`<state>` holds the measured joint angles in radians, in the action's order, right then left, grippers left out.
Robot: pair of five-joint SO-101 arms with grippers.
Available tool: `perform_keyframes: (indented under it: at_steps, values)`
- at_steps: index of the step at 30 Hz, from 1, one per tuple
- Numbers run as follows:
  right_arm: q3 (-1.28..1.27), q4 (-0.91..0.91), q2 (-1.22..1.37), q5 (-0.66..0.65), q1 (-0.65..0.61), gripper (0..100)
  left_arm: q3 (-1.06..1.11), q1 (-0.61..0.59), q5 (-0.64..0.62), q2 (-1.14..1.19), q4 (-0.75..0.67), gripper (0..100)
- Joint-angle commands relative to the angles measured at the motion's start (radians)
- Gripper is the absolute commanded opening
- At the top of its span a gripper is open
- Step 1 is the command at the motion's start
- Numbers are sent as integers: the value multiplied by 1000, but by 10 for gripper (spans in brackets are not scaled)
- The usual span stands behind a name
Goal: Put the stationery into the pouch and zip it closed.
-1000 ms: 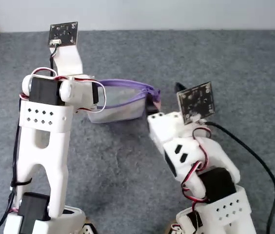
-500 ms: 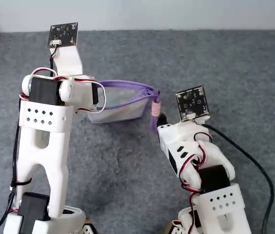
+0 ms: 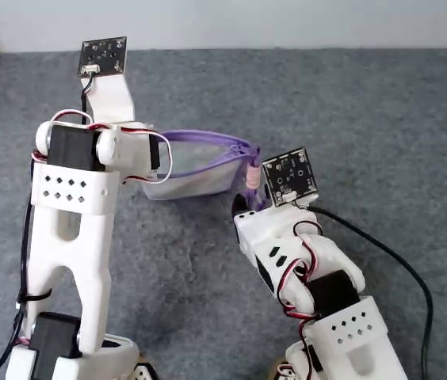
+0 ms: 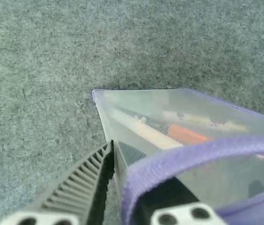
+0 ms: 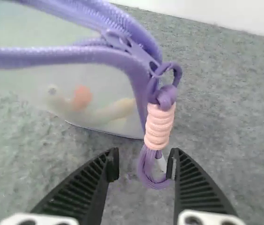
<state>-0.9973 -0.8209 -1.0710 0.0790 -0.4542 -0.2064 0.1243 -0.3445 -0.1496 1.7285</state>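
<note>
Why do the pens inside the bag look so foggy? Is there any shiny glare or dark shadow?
Left wrist view: the pouch has a frosted plastic wall, so the stationery shows as hazy cream and orange streaks, with no glare. Right wrist view: the same foggy blobs, plus a faint shadow on the carpet under the pouch. High view: even light, no glare.

Translucent pouch (image 3: 193, 181), purple zip, upright, mouth open; stationery (image 4: 184, 134) inside.
</note>
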Motion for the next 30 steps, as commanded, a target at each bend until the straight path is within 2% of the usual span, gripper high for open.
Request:
perform_keyframes:
  at_steps: [1, 5, 11, 15, 20, 27, 30]
  values:
    - [49, 59, 77, 58, 30, 169, -25, 2, -9, 0, 9, 12]
    - [97, 153, 209, 98, 48, 165, -25, 2, -9, 0, 9, 12]
    - [172, 200, 375, 114, 68, 165, -25, 2, -9, 0, 9, 12]
    - [201, 199, 387, 114, 73, 157, -25, 2, -9, 0, 9, 12]
    - [210, 199, 386, 107, 77, 2, -25, 2, -9, 0, 8, 12]
    - [265, 197, 331, 100, 110, 9, -25, 2, -8, -2, 9, 12]
    - [267, 189, 262, 29, 128, 9, -25, 3, -8, -2, 20, 12]
